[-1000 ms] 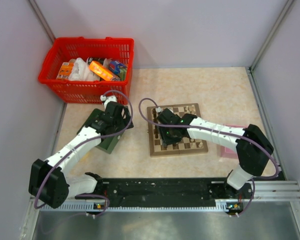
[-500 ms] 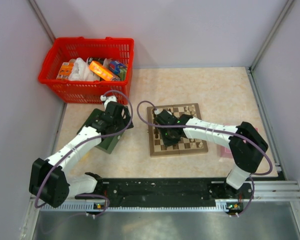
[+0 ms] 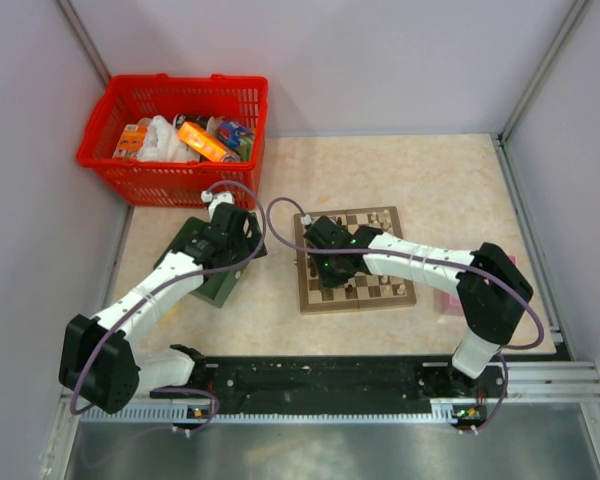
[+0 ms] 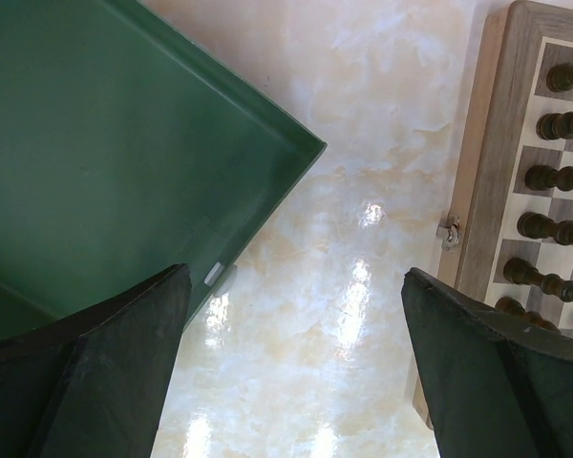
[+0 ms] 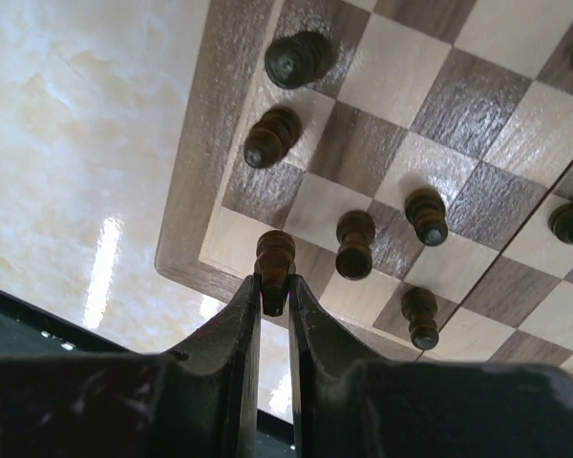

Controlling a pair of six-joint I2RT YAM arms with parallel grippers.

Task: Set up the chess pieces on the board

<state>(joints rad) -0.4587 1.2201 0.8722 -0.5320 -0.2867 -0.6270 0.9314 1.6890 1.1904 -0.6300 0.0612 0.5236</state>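
The board (image 3: 360,304) lies mid-table, with dark chess pieces (image 5: 355,244) standing along its left side. Cream pieces stand on its right part. My right gripper (image 5: 275,291) is shut on a dark piece (image 5: 275,253) that stands on the corner square at the board's (image 5: 401,67) near-left end. In the top view that gripper (image 3: 320,262) hovers over the board's left columns. My left gripper (image 4: 294,277) hangs open and empty over bare table, between the green tray (image 4: 124,143) and the board's left border (image 4: 487,143). A row of dark pieces (image 4: 554,176) shows along that border.
A red basket (image 3: 175,125) full of packets stands at the back left. The green tray (image 3: 220,290) sits under the left arm. A pink box (image 3: 450,300) lies partly hidden behind the right arm, by the board's right side. White walls enclose the table.
The right gripper has slid a little left over the board and its jaws have closed on the dark piece. The left arm has stayed still.
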